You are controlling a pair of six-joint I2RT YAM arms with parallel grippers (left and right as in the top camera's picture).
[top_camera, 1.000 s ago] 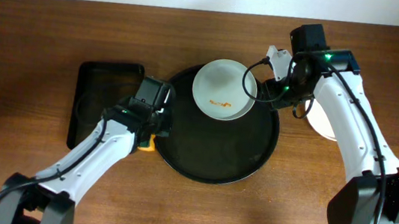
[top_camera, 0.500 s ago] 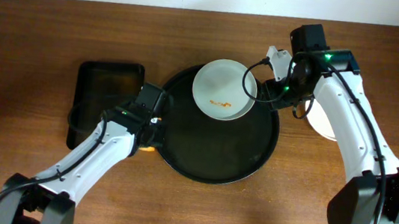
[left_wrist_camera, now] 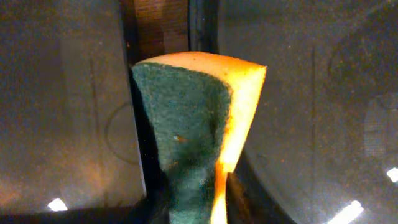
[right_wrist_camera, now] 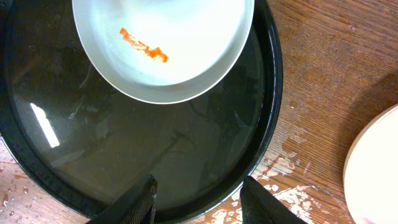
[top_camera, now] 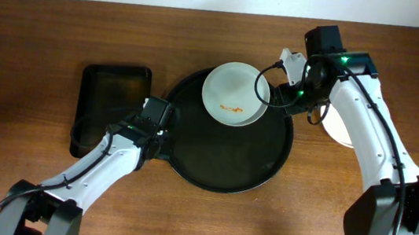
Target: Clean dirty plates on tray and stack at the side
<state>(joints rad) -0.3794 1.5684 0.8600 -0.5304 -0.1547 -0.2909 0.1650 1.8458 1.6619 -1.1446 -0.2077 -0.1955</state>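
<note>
**A:** What is the left claw doing?

**B:** The left claw [top_camera: 153, 129] is clenched on a sponge [left_wrist_camera: 193, 118]. The sponge is orange with a green scouring face, and it is pinched at its lower end.

**A:** What lies under it?

**B:** It hangs over the left rim of the tray [top_camera: 227, 171]. In the wrist view the sponge covers the gap between that rim and the small tray [top_camera: 112, 106] to its left. A strip of table [left_wrist_camera: 160, 25] shows in the gap.

**A:** And the right claw?

**B:** The right claw [right_wrist_camera: 199, 186] is released. Its fingers stand apart with only the glossy tray floor between them. It hovers above the tray's far right part.

**A:** Where are the plates?

**B:** One plate [top_camera: 234, 94] sits at the far side of the tray, its far edge overlapping the rim. It has an orange-red smear [right_wrist_camera: 144, 45] inside. It is just beside the right claw and not gripped. I cannot tell whether it lies flat or tilted.

**A:** Any other?

**B:** A second plate [top_camera: 340, 131] lies on the table right of the tray, partly hidden under the right arm.
</note>
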